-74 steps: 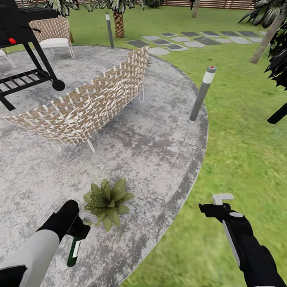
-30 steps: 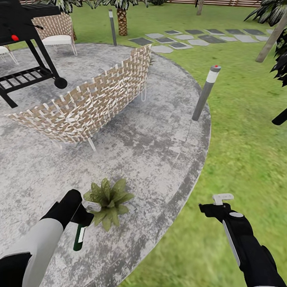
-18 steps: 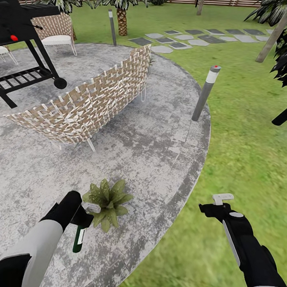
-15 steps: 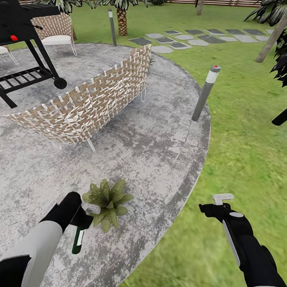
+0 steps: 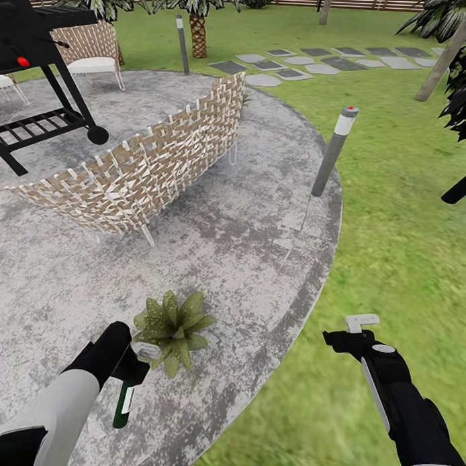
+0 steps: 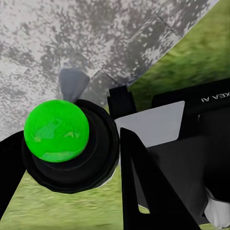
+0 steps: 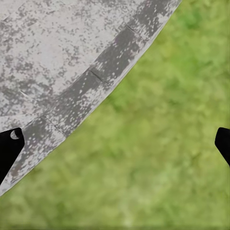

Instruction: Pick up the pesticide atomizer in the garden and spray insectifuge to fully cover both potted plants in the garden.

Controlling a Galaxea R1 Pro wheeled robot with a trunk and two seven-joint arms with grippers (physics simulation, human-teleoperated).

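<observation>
From the head, the spraying step seems in hand: the left gripper [image 5: 131,364] grips the spray bottle [image 5: 123,404] just beside a potted plant [image 5: 173,325] on the patio [image 5: 259,247]; next, aim its nozzle at the leaves. The left wrist shows the bottle [image 6: 67,143] clamped. The right wrist's fingertips [image 7: 9,143] stand spread, empty, over grass [image 7: 167,143].

You had the round grey stone patio [image 5: 246,247] under you, its curved edge meeting the lawn [image 5: 401,219]. On the patio stood a potted plant [image 5: 173,323], a long wicker seat [image 5: 148,169], a black grill [image 5: 44,72] and a wicker chair [image 5: 88,53]. A grey bollard lamp [image 5: 332,150] rose at the patio's edge; stepping stones [image 5: 319,65] lay in the grass.
</observation>
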